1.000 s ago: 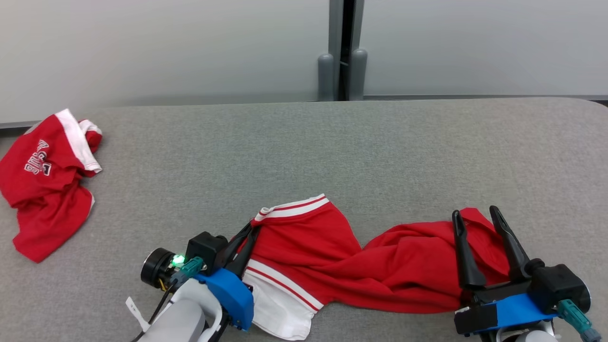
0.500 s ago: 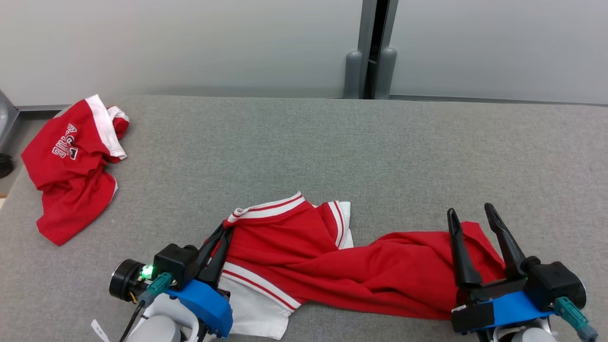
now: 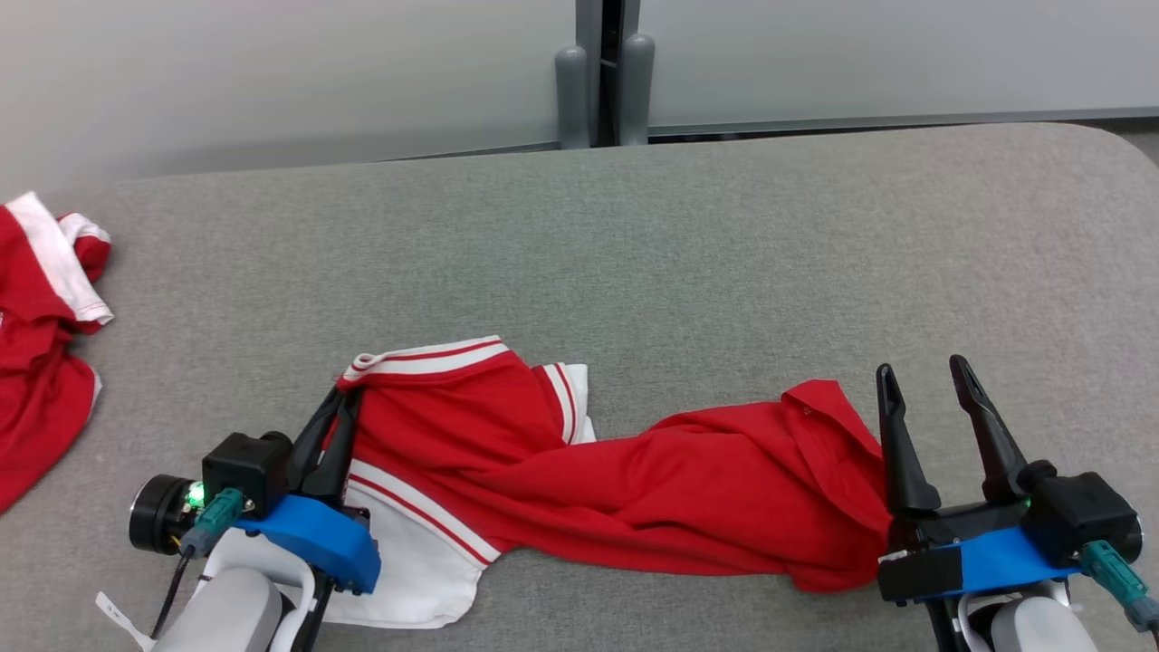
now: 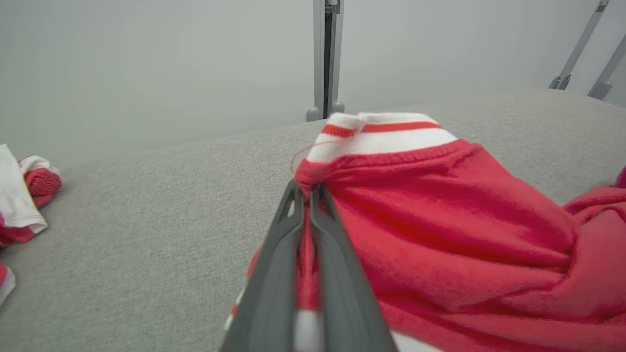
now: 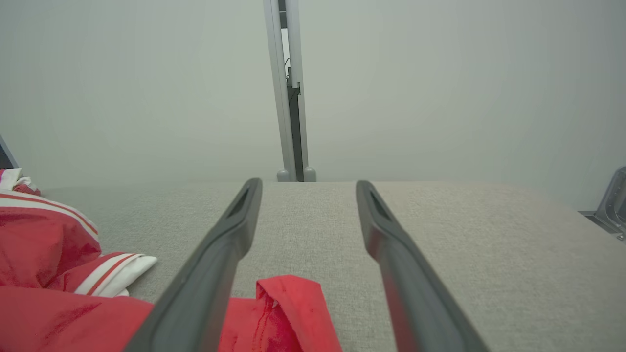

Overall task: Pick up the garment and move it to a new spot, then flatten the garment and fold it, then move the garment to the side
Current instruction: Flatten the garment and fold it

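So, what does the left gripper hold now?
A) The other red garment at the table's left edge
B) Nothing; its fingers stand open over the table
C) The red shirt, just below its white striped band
C: the left gripper is shut on the red shirt, pinching red fabric just under the white striped band.

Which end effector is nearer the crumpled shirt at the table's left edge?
Left. The left end effector, shut on the garment at its striped edge, sits apart, right of the shirt; the right end effector stands open at the garment's far end.
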Motion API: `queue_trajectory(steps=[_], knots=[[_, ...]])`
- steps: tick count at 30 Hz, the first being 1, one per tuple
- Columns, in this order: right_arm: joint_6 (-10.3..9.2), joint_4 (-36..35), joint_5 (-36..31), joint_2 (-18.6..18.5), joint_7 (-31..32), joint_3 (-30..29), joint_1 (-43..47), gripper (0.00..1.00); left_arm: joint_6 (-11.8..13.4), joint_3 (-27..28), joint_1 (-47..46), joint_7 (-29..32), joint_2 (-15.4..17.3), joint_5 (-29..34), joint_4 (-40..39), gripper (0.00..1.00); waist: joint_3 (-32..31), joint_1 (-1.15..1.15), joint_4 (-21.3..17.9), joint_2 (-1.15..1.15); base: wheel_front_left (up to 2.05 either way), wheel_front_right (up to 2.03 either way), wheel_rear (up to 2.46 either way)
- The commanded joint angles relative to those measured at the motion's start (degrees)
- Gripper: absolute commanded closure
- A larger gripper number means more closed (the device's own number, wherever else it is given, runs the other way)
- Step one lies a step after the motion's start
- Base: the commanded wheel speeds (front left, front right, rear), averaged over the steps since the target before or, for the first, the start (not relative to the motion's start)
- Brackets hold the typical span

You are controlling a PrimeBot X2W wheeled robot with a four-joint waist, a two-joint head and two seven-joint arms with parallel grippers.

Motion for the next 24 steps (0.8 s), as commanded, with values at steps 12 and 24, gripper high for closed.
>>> queue_trajectory(steps=[12,24], knots=[[-0.02,-0.52,-0.29,-0.69,-0.04,-2.03,-1.17,0.00,-0.21,5.01,-2.23,-1.14,-2.10,1.49,5.64,0.00,2.84,0.00,-2.85,0.00,0.00,0.00,0.00],[-0.02,-0.20,-0.79,-0.34,-0.04,-2.97,-0.31,0.00,0.47,18.72,7.71,-1.13,-6.90,10.44,-9.25,0.00,0.18,0.00,0.81,0.00,0.00,0.00,0.00]])
